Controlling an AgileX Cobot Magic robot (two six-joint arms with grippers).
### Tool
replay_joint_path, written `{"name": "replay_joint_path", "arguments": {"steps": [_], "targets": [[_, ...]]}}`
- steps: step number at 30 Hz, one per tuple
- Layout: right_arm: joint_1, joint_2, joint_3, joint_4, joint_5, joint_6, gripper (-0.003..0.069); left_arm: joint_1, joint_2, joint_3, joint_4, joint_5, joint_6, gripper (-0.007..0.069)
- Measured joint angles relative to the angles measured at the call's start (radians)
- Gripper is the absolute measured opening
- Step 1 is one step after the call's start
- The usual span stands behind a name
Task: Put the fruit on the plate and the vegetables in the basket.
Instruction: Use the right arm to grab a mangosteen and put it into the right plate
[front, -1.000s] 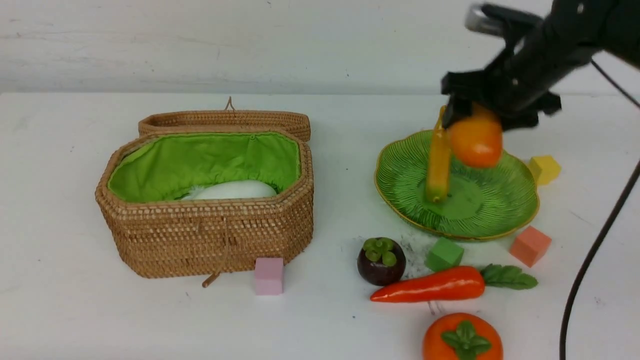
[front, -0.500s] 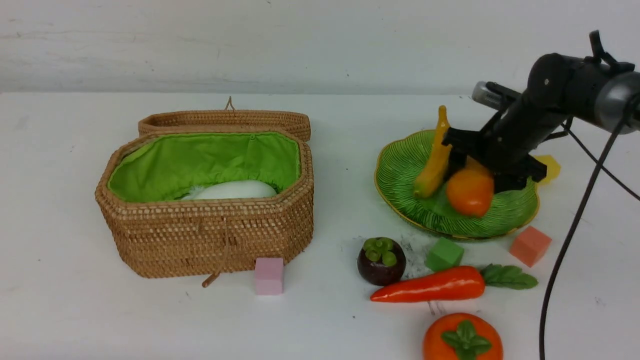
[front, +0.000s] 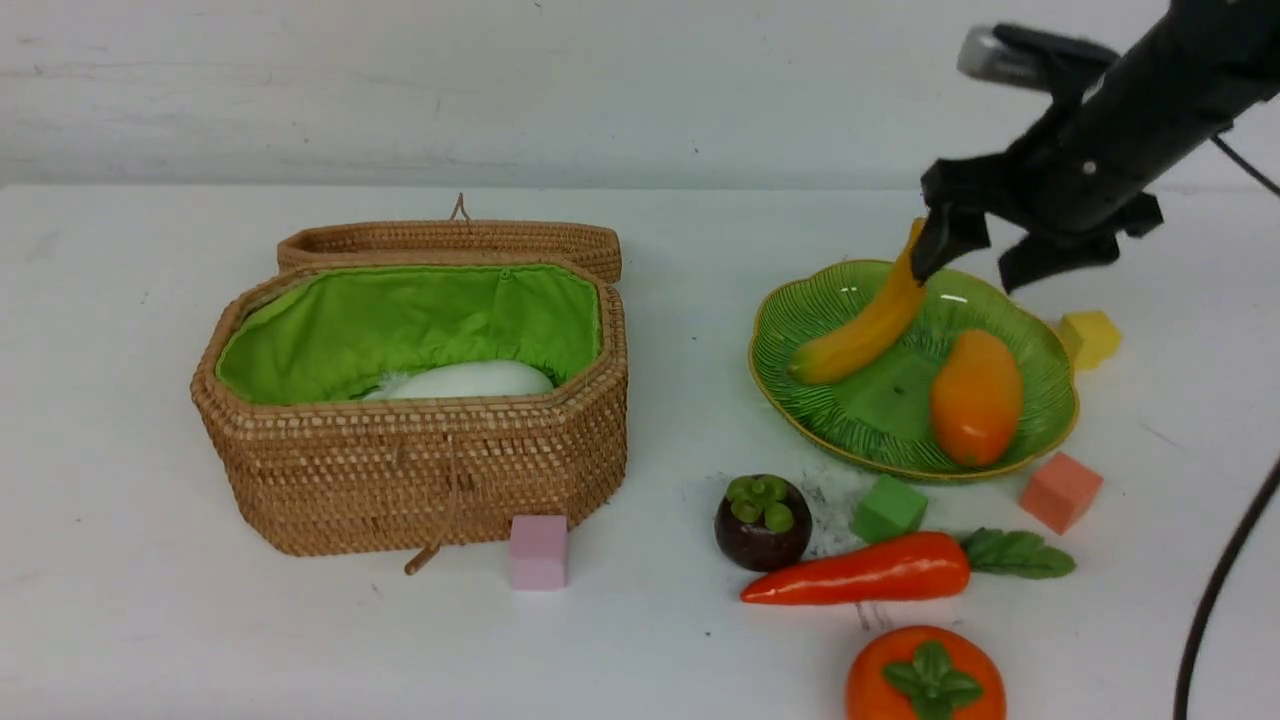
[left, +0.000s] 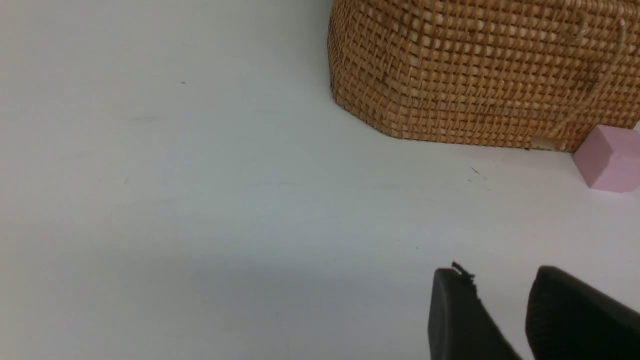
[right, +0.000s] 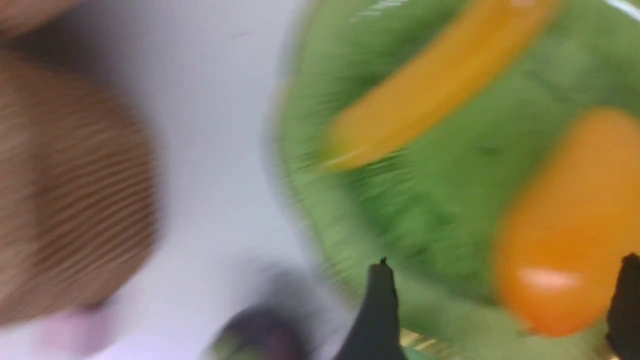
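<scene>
Left claw (left: 500, 280) low over the bare white table (front: 120, 600), fingers a little apart, nothing between them. Plain white wall (front: 400, 80) behind; grey smudges on the tabletop right of centre.

On the left half, a wicker basket (front: 420, 470), lid (front: 450, 240) thrown back behind it, green lining showing. Inside, a white radish (front: 470, 380) on its side, long axis left to right, leaves at the left end. Pink cube (front: 538, 550) just beside the basket's near right corner.

Further right on the table, a mangosteen (front: 762, 525) sitting upright, green cap up. Green cube (front: 888, 508) just to its right, near the plate's near rim. Carrot (front: 870, 572) in front of both, long axis left to right, tip pointing left, leaves to the right. Persimmon (front: 925, 675) nearest the camera, leaf up, cut off by the lower edge.

Behind these, the green plate (front: 1040, 370) with two fruits on it. Banana (front: 860, 335) across the left half, long axis diagonal, blunt end near-left, stem end far-right. Mango (front: 975, 395) on the right half, long axis near to far, apart from the banana.

Salmon cube (front: 1060, 490) just off the near-right rim; yellow cube (front: 1090, 338) off the right rim.

Right claw (front: 970, 272) above the plate's far edge, fingers spread wide, empty. One finger in front of the banana's stem end; contact impossible to tell. Black cable (front: 1220, 590) down the right edge.
</scene>
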Motion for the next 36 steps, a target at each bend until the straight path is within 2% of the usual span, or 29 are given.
{"name": "replay_joint_path", "arguments": {"steps": [3, 7, 10, 16, 23, 36], "targets": [[0.072, -0.080, 0.081, 0.094, 0.006, -0.060, 0.0547, 0.000, 0.000, 0.000, 0.000, 0.000, 0.000, 0.0215], [0.176, -0.109, 0.192, 0.102, 0.008, -0.055, 0.0550, 0.000, 0.000, 0.000, 0.000, 0.000, 0.000, 0.0218], [0.255, -0.101, 0.269, 0.021, -0.015, -0.013, 0.0573, 0.000, 0.000, 0.000, 0.001, 0.000, 0.000, 0.0218], [0.341, -0.053, 0.308, -0.158, -0.090, 0.102, 0.0601, 0.000, 0.000, 0.000, 0.000, 0.000, 0.000, 0.0223], [0.367, 0.040, 0.309, -0.208, -0.210, 0.168, 0.0601, 0.000, 0.000, 0.000, 0.000, 0.000, 0.000, 0.0231], [0.369, 0.124, 0.307, -0.218, -0.261, 0.177, 0.0592, 0.000, 0.000, 0.000, 0.000, 0.000, 0.000, 0.0238]]}}
